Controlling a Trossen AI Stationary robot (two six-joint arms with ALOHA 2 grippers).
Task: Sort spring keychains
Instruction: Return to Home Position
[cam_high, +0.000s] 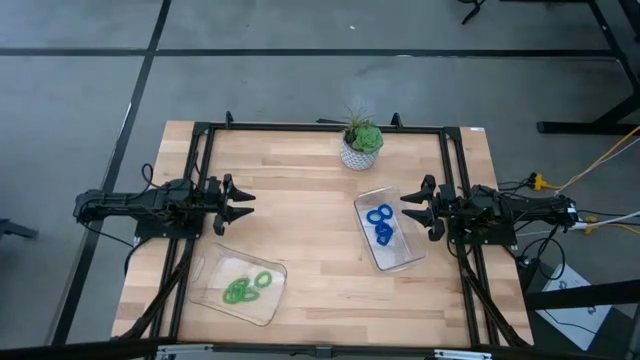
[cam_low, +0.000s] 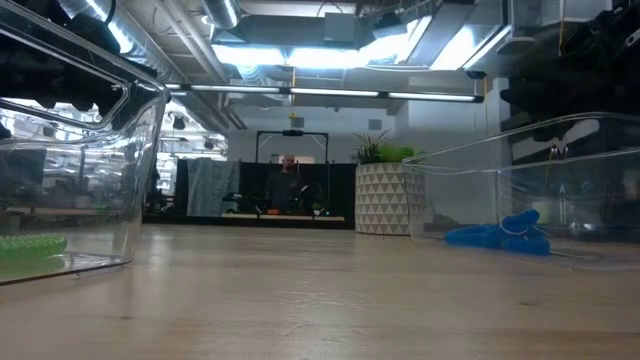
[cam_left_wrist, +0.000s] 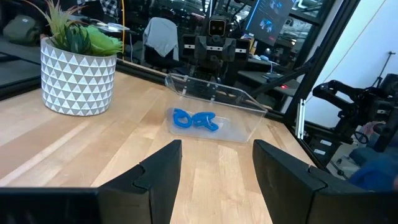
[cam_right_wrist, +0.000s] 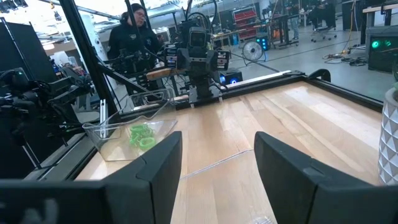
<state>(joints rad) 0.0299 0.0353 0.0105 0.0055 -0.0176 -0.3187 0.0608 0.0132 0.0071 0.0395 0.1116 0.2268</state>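
Note:
Blue spring keychains (cam_high: 381, 224) lie in a clear tray (cam_high: 399, 255) on the right of the table; they also show in the left wrist view (cam_left_wrist: 194, 120) and the low view (cam_low: 498, 236). Green spring keychains (cam_high: 249, 287) lie in a clear tray (cam_high: 215, 272) at the near left; they also show in the right wrist view (cam_right_wrist: 142, 136). My left gripper (cam_high: 243, 206) is open and empty at the left, above the table. My right gripper (cam_high: 408, 207) is open and empty at the right, beside the blue tray.
A potted plant in a white patterned pot (cam_high: 360, 146) stands at the far middle. A dark frame (cam_high: 320, 127) runs round the table. Bare wood lies between the two trays. A person (cam_right_wrist: 132, 31) shows in the room beyond the table.

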